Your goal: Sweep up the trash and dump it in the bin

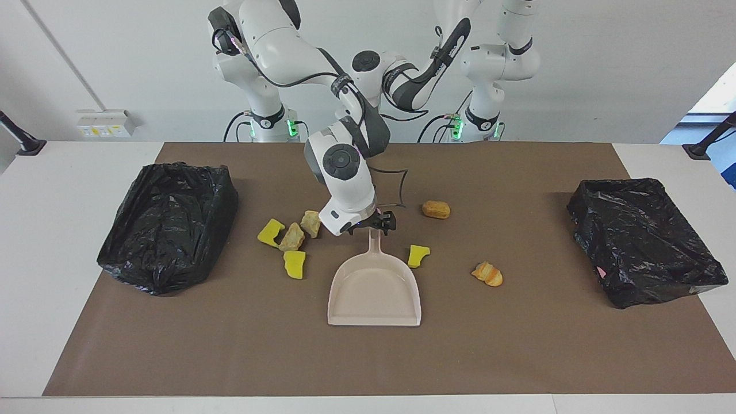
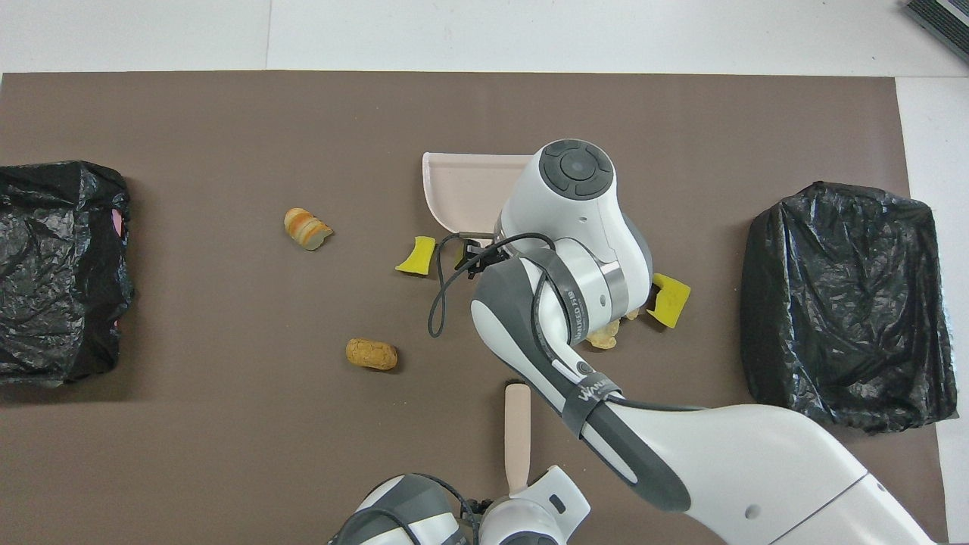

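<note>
The dustpan (image 1: pixel 374 290) lies mid-table, its handle pointing toward the robots. Beside it toward the right arm's end sit four pieces of trash (image 1: pixel 289 241), with a bin (image 1: pixel 167 227) past them at that end. Beside the dustpan toward the left arm's end lie three more pieces (image 1: pixel 418 255), then a second bin (image 1: pixel 641 238). A brush (image 2: pixel 518 435) lies nearer the robots than the dustpan.
</note>
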